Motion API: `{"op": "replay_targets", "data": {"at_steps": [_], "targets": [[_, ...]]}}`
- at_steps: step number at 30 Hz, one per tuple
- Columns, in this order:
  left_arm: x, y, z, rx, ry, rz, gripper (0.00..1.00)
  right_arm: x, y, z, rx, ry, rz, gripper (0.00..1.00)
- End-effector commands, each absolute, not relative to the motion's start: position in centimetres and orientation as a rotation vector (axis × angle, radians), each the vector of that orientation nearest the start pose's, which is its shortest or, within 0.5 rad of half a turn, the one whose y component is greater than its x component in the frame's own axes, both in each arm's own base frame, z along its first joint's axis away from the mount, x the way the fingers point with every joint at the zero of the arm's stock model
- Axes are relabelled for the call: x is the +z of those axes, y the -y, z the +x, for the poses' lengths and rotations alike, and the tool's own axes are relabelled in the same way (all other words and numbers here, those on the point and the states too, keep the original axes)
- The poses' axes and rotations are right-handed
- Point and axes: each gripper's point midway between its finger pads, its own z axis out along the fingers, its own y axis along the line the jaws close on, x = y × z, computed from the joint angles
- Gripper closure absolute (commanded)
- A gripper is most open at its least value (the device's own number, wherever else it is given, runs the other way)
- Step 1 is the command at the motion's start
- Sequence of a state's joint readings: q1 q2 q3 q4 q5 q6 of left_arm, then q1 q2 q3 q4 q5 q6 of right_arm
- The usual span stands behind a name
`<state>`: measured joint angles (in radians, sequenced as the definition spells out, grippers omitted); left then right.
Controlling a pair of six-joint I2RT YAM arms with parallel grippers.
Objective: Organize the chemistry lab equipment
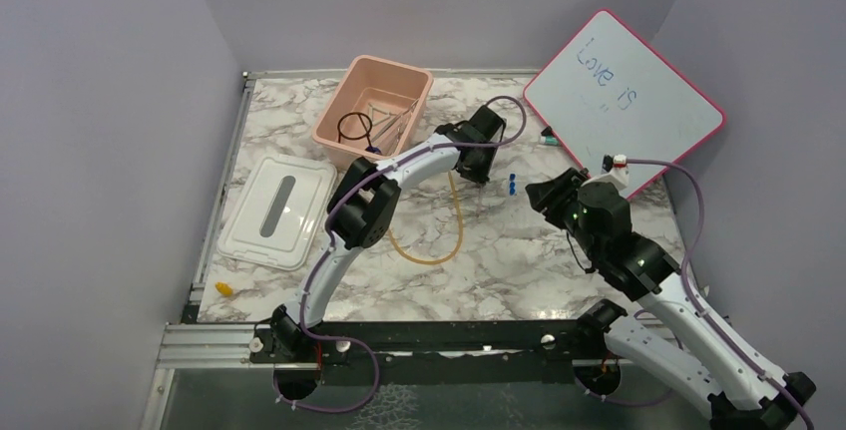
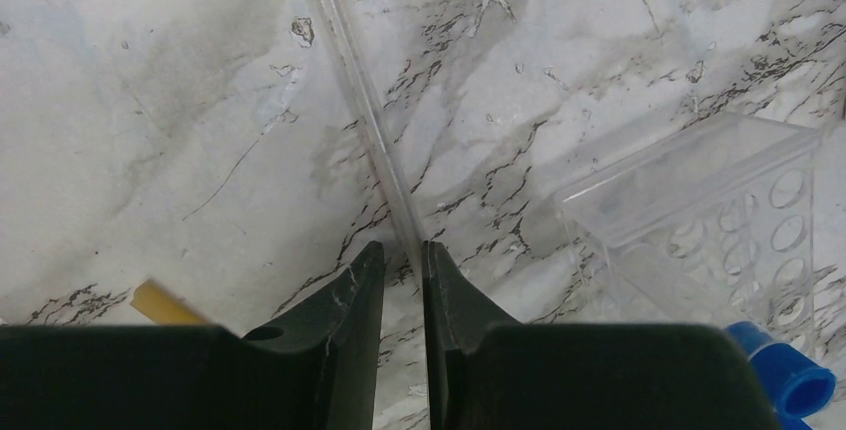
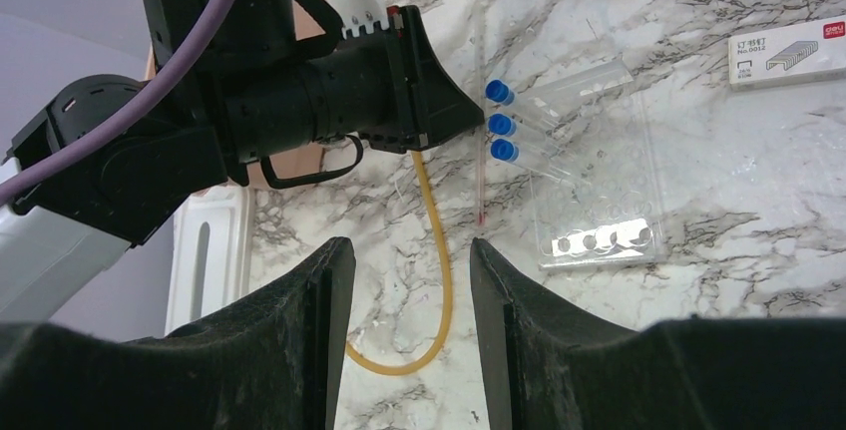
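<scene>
The thin glass rod (image 2: pixel 369 111) lies flat on the table (image 1: pixel 519 270) between the amber tube (image 3: pixel 436 250) and the rack (image 3: pixel 599 201), its long axis running straight away from the left gripper (image 2: pixel 403 250), whose nearly closed jaws flank its middle, though I cannot tell if they pinch it, while the right gripper (image 3: pixel 409 250) hangs with jaws apart and empty, and the whiteboard (image 1: pixel 624 101) reads "Love is".

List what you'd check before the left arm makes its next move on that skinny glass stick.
1. Glass rod lined up with the left gripper: ok, it runs straight into the gap between the fingers.
2. Firm grip on the rod: cannot tell; the fingers stand close on either side of it.
3. Clear tube rack out of the fingers' way: ok, off to one side.
4. Amber tube apart from the rod: ok.
5. Pink tub uncovered: ok, its lid lies on the table beside it.
6. Right gripper out of the way: ok, open, empty, held back.
</scene>
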<state>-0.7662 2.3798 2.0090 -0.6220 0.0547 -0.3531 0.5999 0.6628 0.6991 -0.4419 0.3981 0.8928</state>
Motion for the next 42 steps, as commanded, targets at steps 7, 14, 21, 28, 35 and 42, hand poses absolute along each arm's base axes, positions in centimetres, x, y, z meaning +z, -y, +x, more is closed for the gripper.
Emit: {"op": "replay_targets", "data": {"at_steps": [7, 14, 21, 28, 35, 42], "targets": [[0.9, 39.4, 38.6, -0.354, -2.622, 0.665, 0.8, 22.5, -12.2, 25.2, 0.594, -1.878, 0.543, 0.5], [2.1, 34.6, 40.3, -0.011, -2.571, 0.602, 0.97, 22.5, -12.0, 25.1, 0.588, -1.877, 0.55, 0.5], [4.0, 34.8, 39.7, -0.074, -2.557, 0.624, 0.96, 22.4, -11.9, 25.1, 0.581, -1.877, 0.559, 0.5], [7.6, 38.2, 40.0, -0.291, -2.514, 0.595, 0.84, 22.3, -11.9, 25.1, 0.582, -1.882, 0.56, 0.5], [10.4, 40.9, 38.6, -0.521, -2.475, 0.595, 0.69, 22.4, -11.8, 25.1, 0.577, -1.874, 0.562, 0.5], [8.7, 41.3, 38.7, -0.526, -2.496, 0.592, 0.62, 22.0, -12.2, 25.1, 0.591, -1.89, 0.556, 0.5]]}}
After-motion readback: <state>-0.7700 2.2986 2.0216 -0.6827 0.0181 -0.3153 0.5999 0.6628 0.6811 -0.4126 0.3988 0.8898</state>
